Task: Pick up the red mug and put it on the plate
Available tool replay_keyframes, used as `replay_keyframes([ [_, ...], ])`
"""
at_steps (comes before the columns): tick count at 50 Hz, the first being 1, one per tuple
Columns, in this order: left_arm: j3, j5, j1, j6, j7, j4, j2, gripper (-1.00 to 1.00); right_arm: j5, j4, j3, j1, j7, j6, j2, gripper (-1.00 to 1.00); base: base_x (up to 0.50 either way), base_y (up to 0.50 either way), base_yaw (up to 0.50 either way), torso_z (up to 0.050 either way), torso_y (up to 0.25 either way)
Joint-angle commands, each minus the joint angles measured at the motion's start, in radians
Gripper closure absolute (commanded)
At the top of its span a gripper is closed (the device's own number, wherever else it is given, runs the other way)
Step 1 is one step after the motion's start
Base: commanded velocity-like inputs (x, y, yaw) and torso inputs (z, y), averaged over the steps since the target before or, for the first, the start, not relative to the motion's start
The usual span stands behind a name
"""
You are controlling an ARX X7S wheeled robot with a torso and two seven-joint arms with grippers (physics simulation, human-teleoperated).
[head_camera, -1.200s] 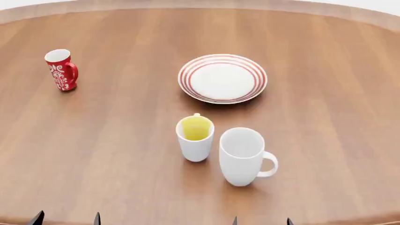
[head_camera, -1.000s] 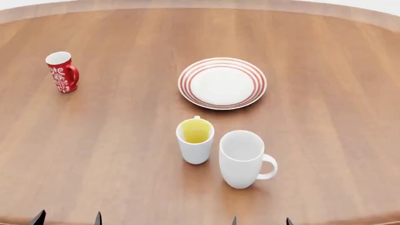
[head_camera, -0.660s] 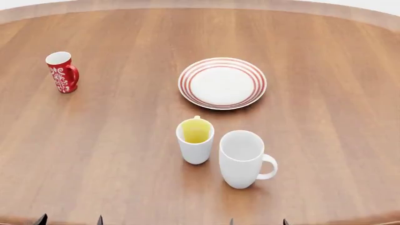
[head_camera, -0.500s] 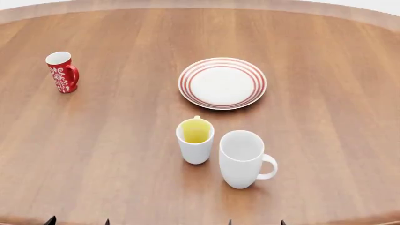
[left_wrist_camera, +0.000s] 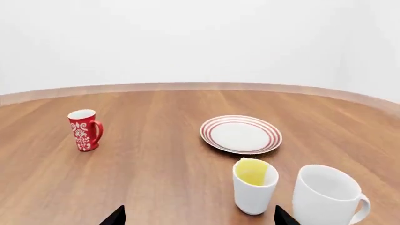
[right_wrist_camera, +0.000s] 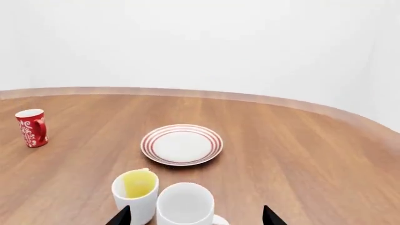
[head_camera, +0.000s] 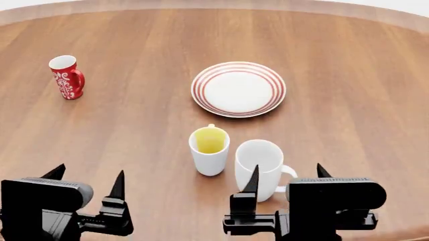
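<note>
Left gripper, right gripper wide apart, holding nothing; red mug upright, white floral pattern, white inside.

A bare simulated test scene rather than a lived-in room: a wide round wooden counter with a raised paler rim stands before plain, featureless white walls, with no furniture or fittings around it. The only homely touch is tableware set out as at a dining table: a red mug, a red-ringed plate, a white mug with yellow inside and a larger plain white mug.
</note>
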Motion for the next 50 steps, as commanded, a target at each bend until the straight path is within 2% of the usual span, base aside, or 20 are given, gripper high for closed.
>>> replay_keyframes([
  [1, -0.016, -0.016, -0.075, -0.116, 0.013, 0.069, 0.005, -1.00, 0.015, -0.091, 0.044, 0.091, -0.003, 0.165, -0.004, -1.00, 0.00, 0.00, 0.00, 0.000, 0.000],
  [13, -0.020, -0.037, -0.074, -0.117, 0.006, 0.071, -0.003, -1.00, 0.031, -0.094, 0.063, 0.159, 0.022, 0.239, -0.008, -1.00, 0.02, 0.00, 0.00, 0.000, 0.000],
  [21, -0.026, -0.050, -0.073, -0.111, 0.003, 0.068, -0.010, -1.00, 0.011, 0.025, 0.155, 0.304, 0.077, 0.305, 0.019, -1.00, 0.50, 0.00, 0.00, 0.000, 0.000],
  [28, -0.030, -0.059, -0.071, -0.099, -0.001, 0.057, -0.013, -1.00, 0.009, 0.194, 0.225, 0.384, 0.080, 0.274, 0.048, -1.00, 0.50, 0.00, 0.00, 0.000, 0.000],
  [37, -0.035, -0.070, -0.070, -0.091, -0.006, 0.053, -0.020, -1.00, 0.005, 0.277, 0.267, 0.415, 0.100, 0.263, 0.060, -1.00, 0.50, 0.00, 0.00, 0.000, 0.000],
  [50, -0.041, -0.085, -0.070, -0.087, -0.015, 0.051, -0.028, -1.00, 0.010, 0.290, 0.266, 0.416, 0.103, 0.260, 0.063, -1.00, 0.50, 0.00, 0.00, 0.000, 0.001],
])
